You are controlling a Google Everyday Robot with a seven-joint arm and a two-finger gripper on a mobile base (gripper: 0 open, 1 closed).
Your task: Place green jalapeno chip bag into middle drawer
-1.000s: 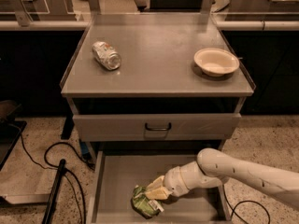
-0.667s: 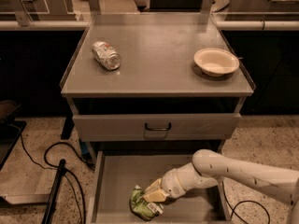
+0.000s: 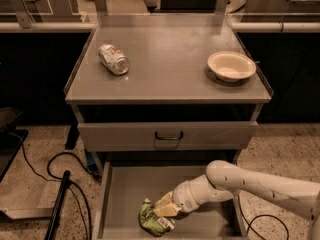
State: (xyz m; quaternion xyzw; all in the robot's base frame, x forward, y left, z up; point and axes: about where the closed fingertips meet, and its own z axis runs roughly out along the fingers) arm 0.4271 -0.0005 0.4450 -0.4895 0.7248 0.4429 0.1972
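The green jalapeno chip bag (image 3: 151,219) lies crumpled low inside the middle drawer (image 3: 125,189), toward its front and a little left of centre, and appears to rest on the grey floor. The gripper (image 3: 165,209) sits at the bag's upper right corner, and its jaws are opening at that corner of foil.

Compared with a second ago, the gripper and bag have slid slightly left and dropped a little deeper. Over the last fraction of that second they have hardly moved at all. This reads as the lowering being finished, with the bag now carried by the drawer rather than hanging. The task seems all but done: what likely remains is to let the jaws finish parting and lift away.

Bare floor lies to the left of the bag, up to the low left wall (image 3: 103,194), and more lies behind it, toward the cabinet. The drawer's front edge falls at or below the bottom of the view, so how close the bag lies to it cannot be told. The white arm (image 3: 260,181) reaches in from the right and crosses over that side of the drawer. The closed drawer front (image 3: 168,135) with its dark handle stands above and behind, so a retreat would best go up and to the right, clear of it.

On the bench (image 3: 170,44) above, the crushed can (image 3: 114,59) and the bowl (image 3: 231,65) stand well apart from all this.
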